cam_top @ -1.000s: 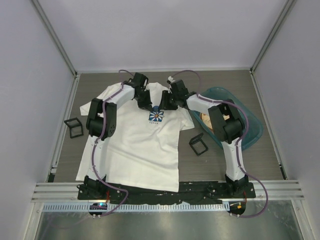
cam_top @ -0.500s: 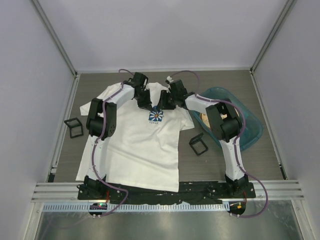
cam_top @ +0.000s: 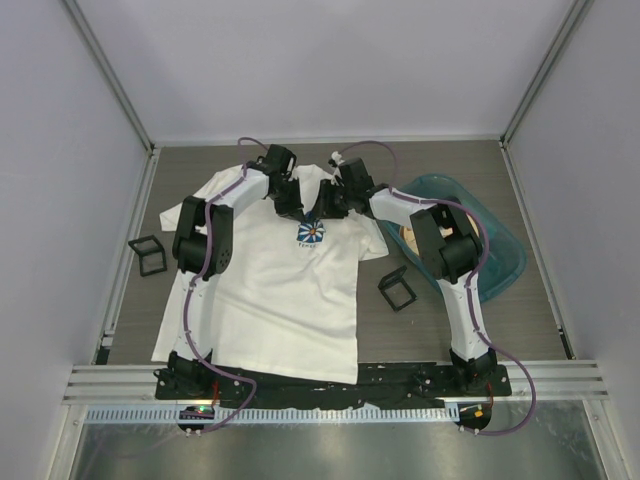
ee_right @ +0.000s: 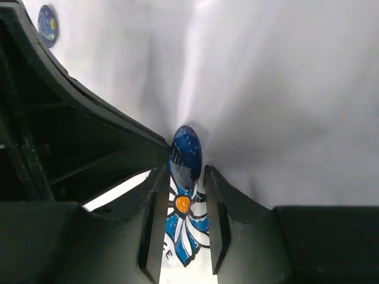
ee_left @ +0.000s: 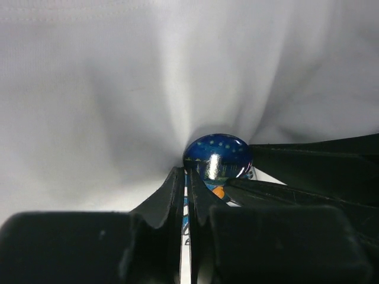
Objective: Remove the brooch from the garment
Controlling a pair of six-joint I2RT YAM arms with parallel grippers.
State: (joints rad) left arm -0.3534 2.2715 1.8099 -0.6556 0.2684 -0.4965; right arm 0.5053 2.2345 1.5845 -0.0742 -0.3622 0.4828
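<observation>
brooch point(ee_left: 218, 155) looks hard, glossy, likely slippery: grip the rim. shirt point(ee_left: 89, 89) soft, puckering. left fingers point(ee_left: 169, 195) nearly together below it; right fingers point(ee_right: 216, 201) flank it, clamp unclear.

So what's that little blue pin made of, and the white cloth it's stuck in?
The brooch looks like a glossy glass or resin dome over a dark-blue dotted picture: it shows sharp bright reflections. Which of the two is hard to tell. The garment looks like soft matte cloth, probably cotton: it puckers into gentle folds around the brooch.
</observation>
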